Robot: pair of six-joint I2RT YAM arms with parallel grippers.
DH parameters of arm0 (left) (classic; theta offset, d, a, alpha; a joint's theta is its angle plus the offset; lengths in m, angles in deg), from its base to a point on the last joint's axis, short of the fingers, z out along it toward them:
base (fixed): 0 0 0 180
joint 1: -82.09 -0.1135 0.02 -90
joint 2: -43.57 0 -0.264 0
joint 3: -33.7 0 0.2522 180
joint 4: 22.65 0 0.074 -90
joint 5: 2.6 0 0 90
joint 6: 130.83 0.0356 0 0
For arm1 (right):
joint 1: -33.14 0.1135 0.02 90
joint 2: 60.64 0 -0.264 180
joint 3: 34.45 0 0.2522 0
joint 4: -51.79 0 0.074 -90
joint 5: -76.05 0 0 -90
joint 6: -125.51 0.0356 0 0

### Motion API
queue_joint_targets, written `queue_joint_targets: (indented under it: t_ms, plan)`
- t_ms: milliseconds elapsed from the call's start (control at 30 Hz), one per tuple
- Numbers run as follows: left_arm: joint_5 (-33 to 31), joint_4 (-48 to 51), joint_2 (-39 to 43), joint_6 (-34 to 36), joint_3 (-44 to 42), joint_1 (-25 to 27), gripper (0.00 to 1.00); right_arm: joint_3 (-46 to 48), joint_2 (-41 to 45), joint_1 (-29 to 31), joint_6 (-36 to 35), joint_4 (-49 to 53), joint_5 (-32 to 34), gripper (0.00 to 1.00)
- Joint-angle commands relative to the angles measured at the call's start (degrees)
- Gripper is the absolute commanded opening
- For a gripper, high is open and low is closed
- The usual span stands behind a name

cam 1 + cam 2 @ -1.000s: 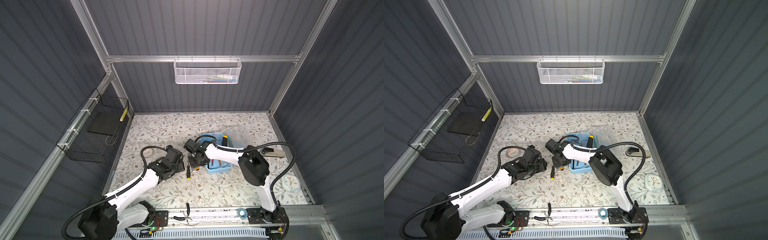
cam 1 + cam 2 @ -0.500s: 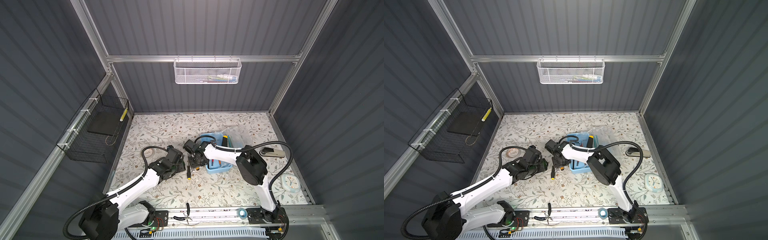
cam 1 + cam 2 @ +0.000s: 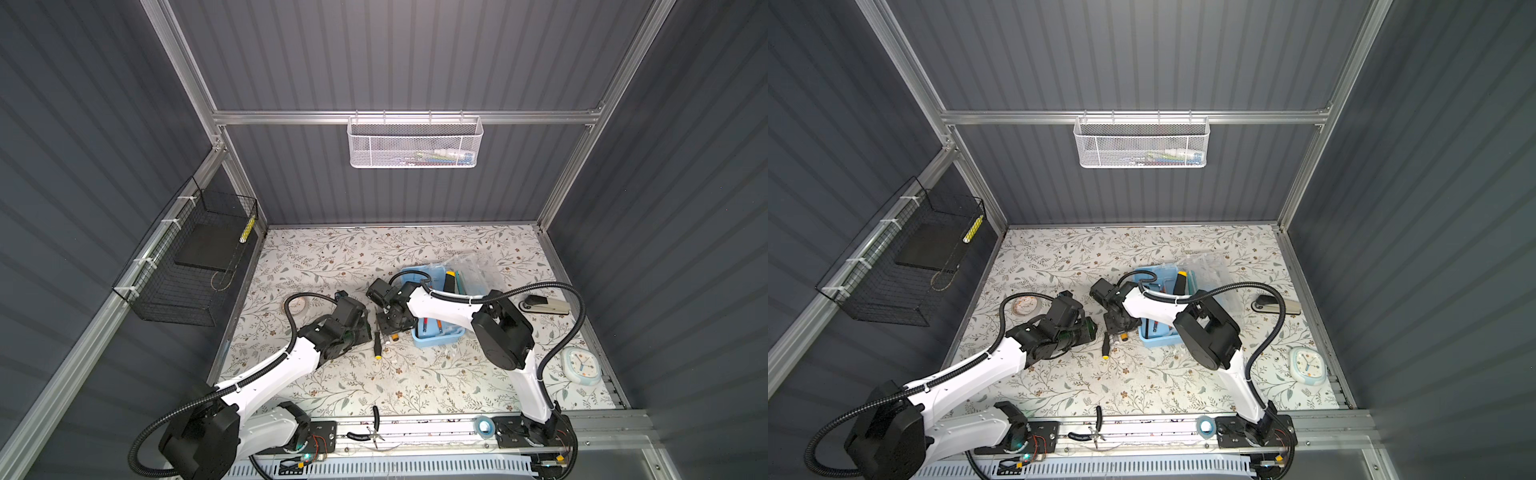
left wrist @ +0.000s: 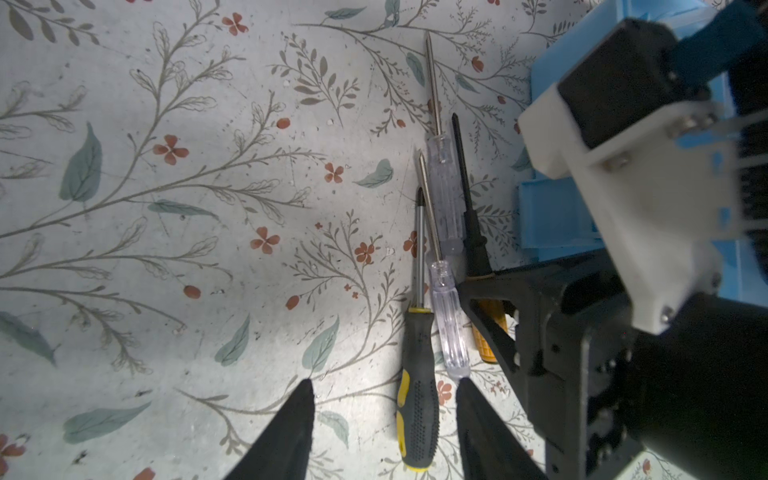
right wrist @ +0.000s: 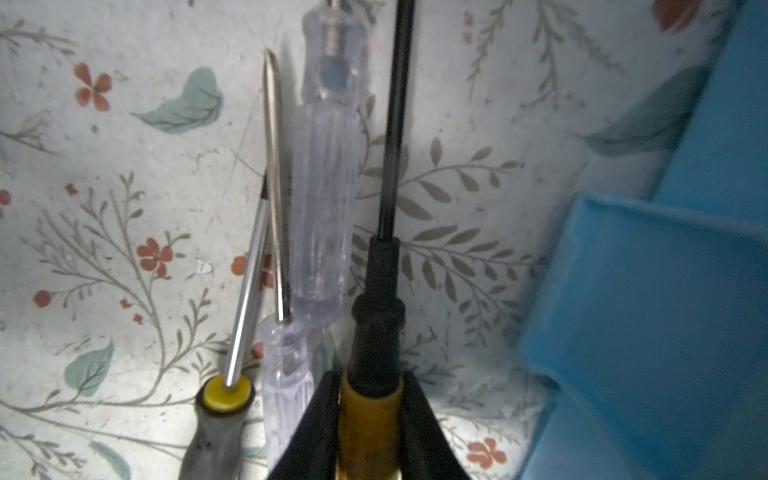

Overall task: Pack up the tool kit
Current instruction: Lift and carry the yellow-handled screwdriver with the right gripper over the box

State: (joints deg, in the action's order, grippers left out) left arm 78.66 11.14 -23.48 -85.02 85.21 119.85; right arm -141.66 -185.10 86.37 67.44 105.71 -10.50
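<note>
Near rail: black-handled pliers [image 3: 374, 430], small tape roll [image 3: 483, 426] further right. Right side of floral tabletop [image 3: 374, 386]: pale round-cornered clock [image 3: 581, 365], well apart from the rest. Mid-tabletop, just left of light-blue case [image 3: 436, 340]: four screwdrivers side by side, handles near, tips far. Leftmost: black-and-yellow screwdriver [image 4: 417, 395], flat on the tabletop. Next: two clear-handled screwdrivers [image 4: 449, 324], one set farther than the other, nearer one's shaft alongside the farther one's handle. Rightmost, closest to the case: amber-handled screwdriver [image 5: 376, 291], black collar and shaft. Left claw [image 4: 384, 388]: released, fingers wide, straddling the black-and-yellow handle in the left wrist view; touching or not, cannot tell. Right claw [image 5: 370, 415]: clenched on the amber handle, one finger pressed to each side; lifted off the tabletop or not, cannot tell. Light-blue case: open, middle of the tabletop, just right of the right claw, partly hidden under the right arm. Inside, near end: red and orange tool handles [image 3: 430, 326], too small to name. Inside, far end: yellow-black utility knife [image 3: 449, 281], teal utility knife [image 3: 458, 282] right beside it. Clear lid [image 3: 478, 266]: folded open at the far right of the case. Right of the case: grey stapler [image 3: 542, 306]. Left of both arms: tape ring [image 3: 305, 306] flat on the tabletop. Left wall: black wire basket [image 3: 195, 266], dark flat slab inside. Far wall: white mesh basket [image 3: 413, 143] hung on the rail, contents not readable.
</note>
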Motion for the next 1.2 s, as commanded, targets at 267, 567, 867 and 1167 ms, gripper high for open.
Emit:
queue_joint_targets:
  t_ms: [267,567,867,1167]
  plan:
    - [-0.5,-0.6,-1.3,0.8,1.6,-0.1,0.56,-0.4,7.2,-0.1,-1.7,2.1,0.8,0.00]
    - [-1.2,-0.9,-2.7,2.1,4.0,-0.2,0.56,2.1,19.2,-0.4,-4.6,4.0,3.3,0.00]
    - [-0.8,-2.1,-5.1,3.2,5.9,-0.1,0.56,6.6,35.7,-8.6,-9.6,10.2,8.8,0.00]
    - [-0.7,-3.4,-5.9,3.7,6.3,-0.1,0.56,13.6,46.5,-23.8,-15.6,12.7,14.1,0.00]
